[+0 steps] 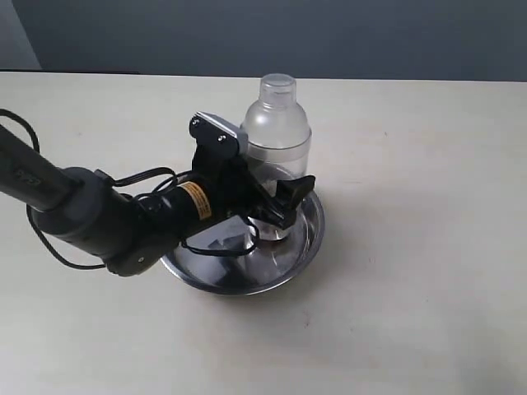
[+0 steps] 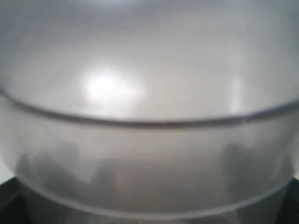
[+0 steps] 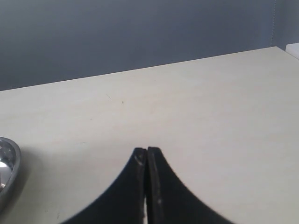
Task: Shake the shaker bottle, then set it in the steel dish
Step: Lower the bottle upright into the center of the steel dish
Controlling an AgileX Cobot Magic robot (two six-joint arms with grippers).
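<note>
The frosted shaker bottle [image 1: 277, 123] stands upright with its lower part inside the steel dish [image 1: 311, 234]; whether its base touches the dish floor is hidden. My left gripper [image 1: 280, 202] reaches in from the left and is shut on the bottle's lower body. In the left wrist view the blurred bottle wall [image 2: 149, 93] fills the picture, so the fingers barely show. My right gripper [image 3: 147, 151] is shut with nothing between its fingers, above bare table. It is out of the exterior view. A sliver of the dish rim [image 3: 5, 163] shows in the right wrist view.
The left arm and its black cable [image 1: 140, 177] cover the dish's left side. The pale tabletop [image 1: 428, 164] runs back to a dark grey wall [image 1: 247, 33]. A white object [image 3: 293, 49] sits at the table's far corner.
</note>
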